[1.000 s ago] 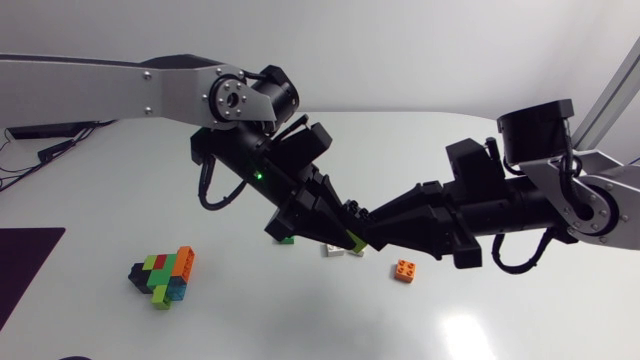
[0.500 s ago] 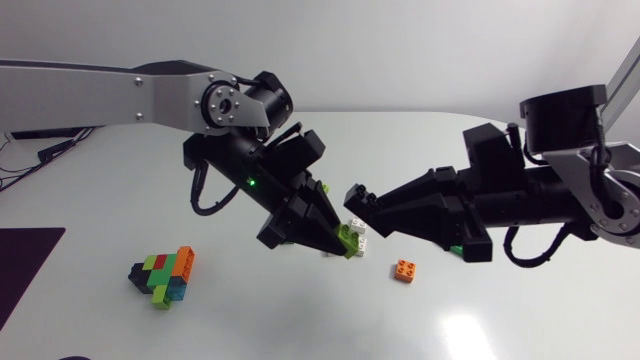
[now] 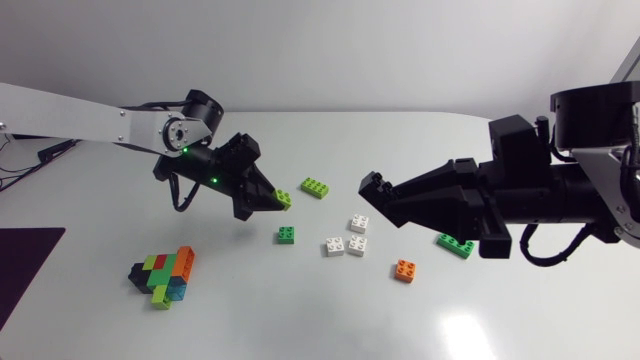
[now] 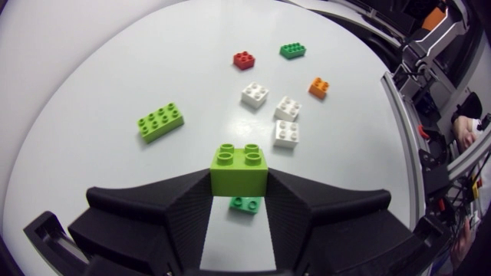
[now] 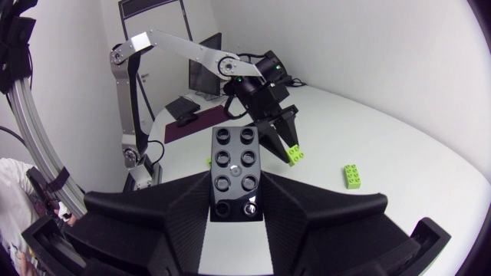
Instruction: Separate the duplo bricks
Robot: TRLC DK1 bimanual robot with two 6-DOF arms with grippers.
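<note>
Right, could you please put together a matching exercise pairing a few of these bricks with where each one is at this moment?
Things:
1. small lime brick
2. black brick
3. orange brick
4. multicoloured stack

States:
A. gripped by the right end effector
B. several bricks joined together, on the table
C. gripped by the left end effector
D. lying single on the table

Pairs: 1-C, 2-A, 3-D, 4-B.
</note>
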